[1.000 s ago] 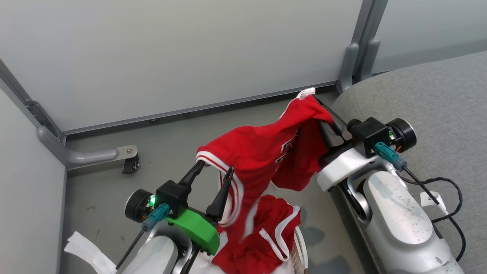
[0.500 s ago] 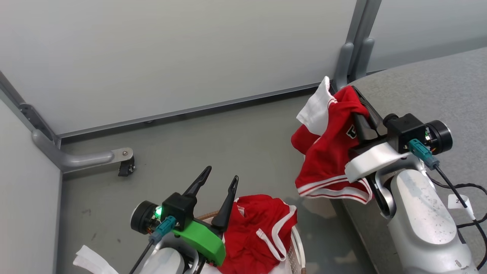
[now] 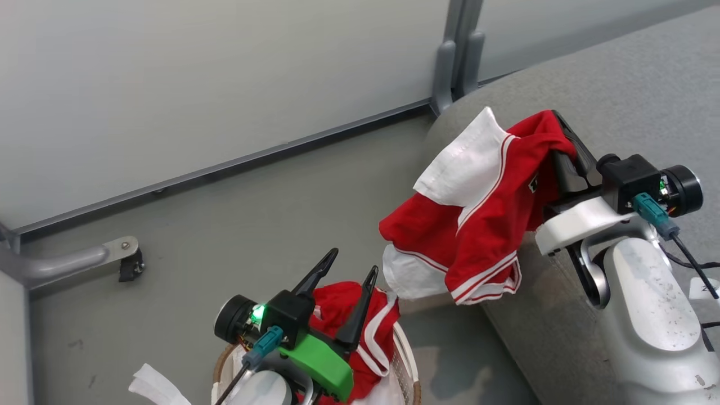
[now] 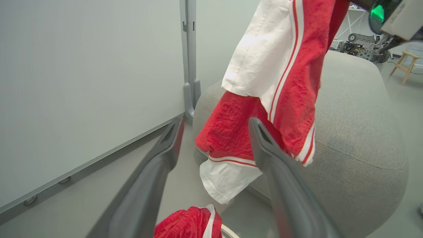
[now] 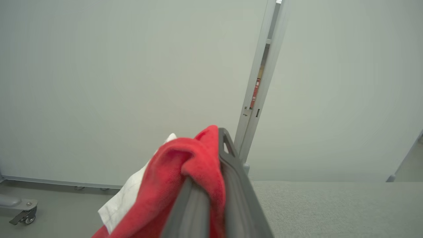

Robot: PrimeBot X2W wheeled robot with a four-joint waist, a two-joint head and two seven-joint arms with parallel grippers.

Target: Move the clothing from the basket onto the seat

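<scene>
Clearly limp and light, the jersey [image 3: 484,214] hangs by a fold our right gripper [image 3: 562,135] pinches; our left gripper [image 3: 355,260] gapes.

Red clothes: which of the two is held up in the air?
The jersey with white panels, pinched in the right fingers; the other red garment lies in the basket.
</scene>
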